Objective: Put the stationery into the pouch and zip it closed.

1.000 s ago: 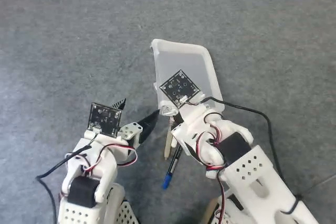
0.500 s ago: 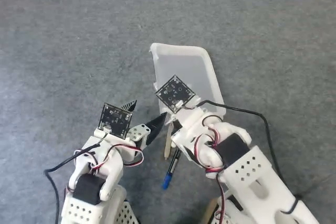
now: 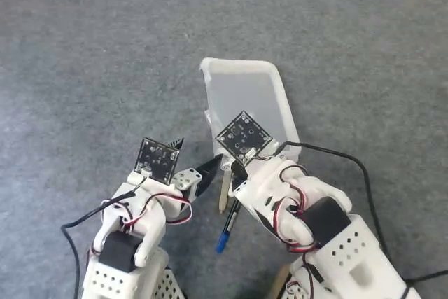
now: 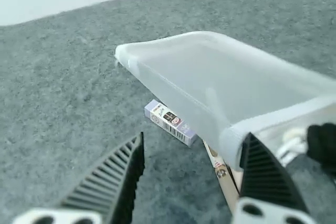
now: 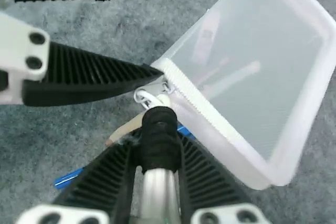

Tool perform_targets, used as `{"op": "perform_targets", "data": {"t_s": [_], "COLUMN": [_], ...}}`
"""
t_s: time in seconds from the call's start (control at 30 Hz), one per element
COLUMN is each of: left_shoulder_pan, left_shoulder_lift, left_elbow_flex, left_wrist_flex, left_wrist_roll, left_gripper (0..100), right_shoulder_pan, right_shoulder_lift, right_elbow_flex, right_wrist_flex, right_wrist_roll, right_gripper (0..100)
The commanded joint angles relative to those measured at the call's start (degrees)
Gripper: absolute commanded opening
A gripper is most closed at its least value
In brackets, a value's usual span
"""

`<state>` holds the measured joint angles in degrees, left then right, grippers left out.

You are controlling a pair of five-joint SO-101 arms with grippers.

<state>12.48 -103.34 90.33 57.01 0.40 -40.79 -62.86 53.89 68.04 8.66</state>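
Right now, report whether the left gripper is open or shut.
Open. In the left wrist view the left gripper has its two fingers wide apart, with grey carpet showing between them and nothing clamped.

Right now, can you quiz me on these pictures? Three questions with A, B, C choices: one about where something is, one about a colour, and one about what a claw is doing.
1. Where is the blue pen?
A. inside the pouch
B. lying on the mat
C. in the left claw

2. What colour is the mat?
A. red
B. yellow
C. grey

3. How is the left claw?
A. open
B. shut on the pouch
C. shut on a box

Answers:
1 B: the high view shows the pen flat on the mat, partly under the right arm.
2 C: the mat is grey in every view.
3 A: in the left wrist view its jaws stand wide apart with nothing held between them.
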Motion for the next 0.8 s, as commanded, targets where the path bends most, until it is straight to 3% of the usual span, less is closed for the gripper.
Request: {"op": "perform_targets", "data": {"t_s": [0.0,0.5,0.77], "left_shoulder_pan": [0.97,2.64,2.29], "left_shoulder_lift": [-0.88,-0.88,-0.88], "left_elbow_flex": [-2.24,-2.77,-0.48], "left_wrist_flex": [2.55,4.31,-0.26], "left_wrist_roll": [-0.79,-0.09,3.16], "left_gripper": [28,28,25], "right_shoulder_pan": [-1.36,-1.89,-6.64], "right_shoulder_lift": [-2.59,-3.12,-3.21], "right_elbow_flex": [-1.32,-1.23,-1.23], "right_wrist_flex": [-0.84,-1.27,-1.19], "right_wrist_roll": [0.7,0.62,-0.26], "right_gripper": [0.6,0.6,0.6]}}
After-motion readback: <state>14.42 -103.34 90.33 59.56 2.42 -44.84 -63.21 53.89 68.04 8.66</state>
